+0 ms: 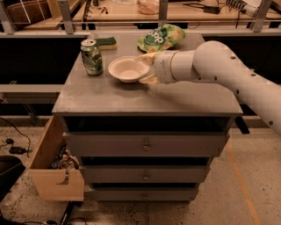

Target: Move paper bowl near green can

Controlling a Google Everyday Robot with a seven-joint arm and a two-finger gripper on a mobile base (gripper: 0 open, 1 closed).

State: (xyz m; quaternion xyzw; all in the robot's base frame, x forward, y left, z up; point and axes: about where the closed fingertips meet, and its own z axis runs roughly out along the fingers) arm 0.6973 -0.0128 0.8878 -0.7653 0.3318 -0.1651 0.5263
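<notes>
Tool (147,68) at rim of bowl (125,68); it holds nothing. Can (91,57) stands just beyond bowl, on side opposite tool.

— What place?
— A workshop: drawer cabinet (145,145), wooden box (52,180) of cables at 8 o'clock, cluttered workbench (123,11) at 12.
— The claw (146,69)?
— Over the tabletop (175,96), at the paper bowl's (127,68) 3 o'clock.
</notes>
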